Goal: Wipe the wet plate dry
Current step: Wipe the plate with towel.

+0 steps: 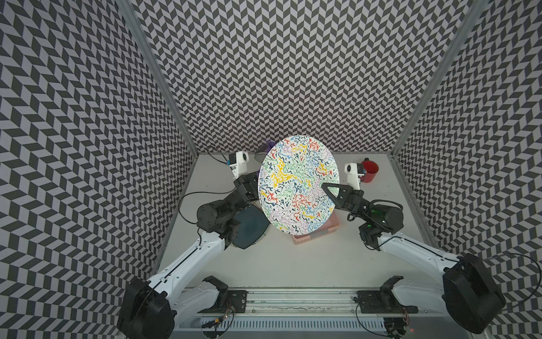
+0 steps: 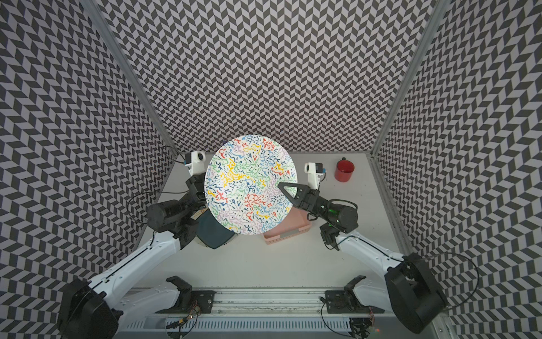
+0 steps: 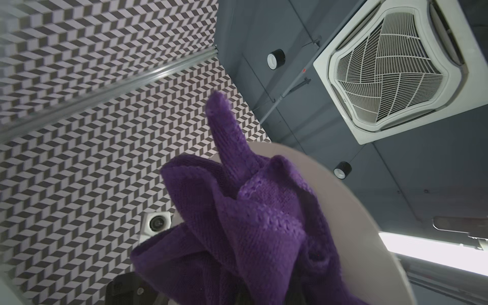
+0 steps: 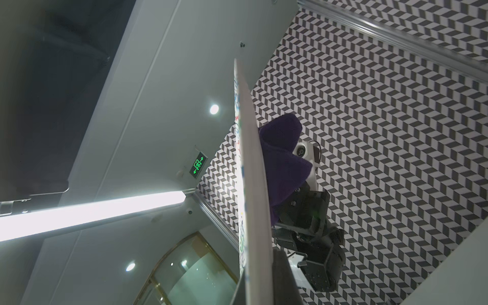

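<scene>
Being clamped at its rim by the right gripper (image 1: 324,186) above the basket (image 2: 302,226), the plate (image 1: 297,185) is backed by the purple cloth (image 3: 258,224) pinched in the left gripper (image 4: 293,203); pushed hard, it could be levered loose.

Both top views are evenly, softly lit from above; the white table (image 1: 293,264) carries only faint shadows beneath the arms, and the plate (image 1: 297,185) reads crisp. The chevron walls (image 1: 73,146) bow toward the frame edges. In the right wrist view a tube light (image 4: 92,211) blows out to pure white. In the left wrist view the purple cloth (image 3: 264,224) is sharp, while a ceiling light strip (image 3: 427,250) glares.
</scene>
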`<action>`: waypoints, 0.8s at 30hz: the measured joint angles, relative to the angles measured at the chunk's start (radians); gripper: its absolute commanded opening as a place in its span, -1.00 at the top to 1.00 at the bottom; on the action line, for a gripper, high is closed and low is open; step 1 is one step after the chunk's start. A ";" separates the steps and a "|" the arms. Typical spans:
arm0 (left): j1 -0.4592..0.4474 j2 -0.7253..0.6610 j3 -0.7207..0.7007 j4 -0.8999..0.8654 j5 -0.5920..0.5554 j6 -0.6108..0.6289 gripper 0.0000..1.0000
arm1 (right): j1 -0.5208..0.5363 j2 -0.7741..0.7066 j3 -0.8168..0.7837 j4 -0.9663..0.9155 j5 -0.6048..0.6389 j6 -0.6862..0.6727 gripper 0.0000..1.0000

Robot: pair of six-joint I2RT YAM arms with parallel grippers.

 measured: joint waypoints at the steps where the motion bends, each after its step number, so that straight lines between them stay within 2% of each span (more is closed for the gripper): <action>1: -0.045 0.000 -0.010 -0.001 -0.012 0.009 1.00 | 0.001 0.018 0.034 0.012 -0.001 0.000 1.00; 3: -0.096 0.000 -0.033 0.000 -0.022 0.019 1.00 | -0.016 0.037 0.097 0.021 0.000 0.000 1.00; 4: -0.094 0.000 -0.035 0.001 -0.018 0.016 1.00 | -0.033 0.037 0.108 0.020 0.000 0.000 1.00; 8: -0.010 0.016 0.002 0.060 -0.014 -0.061 1.00 | -0.077 0.018 0.084 -0.004 0.021 -0.006 1.00; 12: 0.021 0.125 0.150 0.140 -0.014 -0.150 1.00 | 0.013 -0.026 0.012 -0.006 0.078 -0.048 1.00; 17: -0.073 0.165 0.179 0.171 -0.043 -0.153 1.00 | 0.124 -0.036 0.027 -0.013 0.090 -0.129 1.00; 24: -0.244 0.161 0.080 0.171 -0.120 -0.089 1.00 | 0.096 -0.037 0.132 -0.060 0.147 -0.188 1.00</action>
